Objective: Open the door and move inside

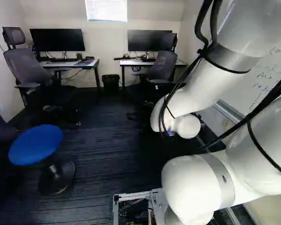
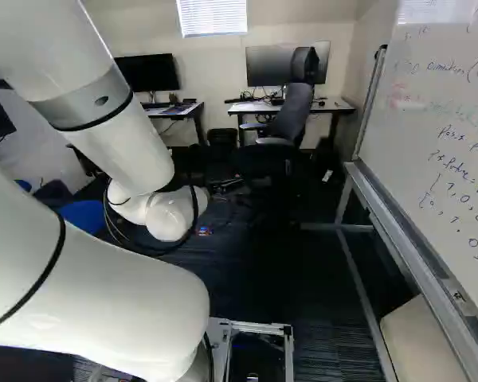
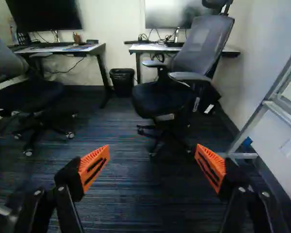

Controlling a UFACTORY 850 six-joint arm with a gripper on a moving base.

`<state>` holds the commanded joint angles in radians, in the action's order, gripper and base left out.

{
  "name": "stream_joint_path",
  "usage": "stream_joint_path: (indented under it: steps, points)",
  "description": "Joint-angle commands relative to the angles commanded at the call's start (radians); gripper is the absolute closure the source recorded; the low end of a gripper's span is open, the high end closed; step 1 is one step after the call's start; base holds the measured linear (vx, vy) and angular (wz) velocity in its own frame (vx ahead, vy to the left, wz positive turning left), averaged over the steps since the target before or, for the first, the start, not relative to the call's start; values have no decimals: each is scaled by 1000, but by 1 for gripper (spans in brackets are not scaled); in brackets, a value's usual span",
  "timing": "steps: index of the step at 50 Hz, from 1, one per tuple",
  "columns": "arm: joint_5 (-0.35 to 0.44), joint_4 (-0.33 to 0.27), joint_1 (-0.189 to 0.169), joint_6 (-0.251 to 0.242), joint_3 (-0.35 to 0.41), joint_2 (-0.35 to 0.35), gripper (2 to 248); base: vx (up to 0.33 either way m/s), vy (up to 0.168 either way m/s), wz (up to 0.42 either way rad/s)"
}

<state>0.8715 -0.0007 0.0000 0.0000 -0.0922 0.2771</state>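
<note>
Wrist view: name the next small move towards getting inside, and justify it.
Probably a short, slow roll of the base ahead over the carpet. No door shows in any view, and the jaws stand wide apart with nothing gripped between them, so there seems to be nothing to pull. An office chair stands ahead, so keep it short.

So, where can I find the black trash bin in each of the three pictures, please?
Left base view: the trash bin is left of the middle, in the upper half, by the far wall.
Right base view: just left of the middle, in the upper half.
Wrist view: well ahead of the open gripper, by the same wall.
Shared landmark: the high-backed office chair beside the bin.
</note>
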Motion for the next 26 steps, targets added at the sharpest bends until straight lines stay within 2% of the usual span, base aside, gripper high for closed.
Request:
stream_joint_path:
  steps: [26]
  points:
    - [1, 1, 0, 0, 5, 2, 3, 0, 0, 0]
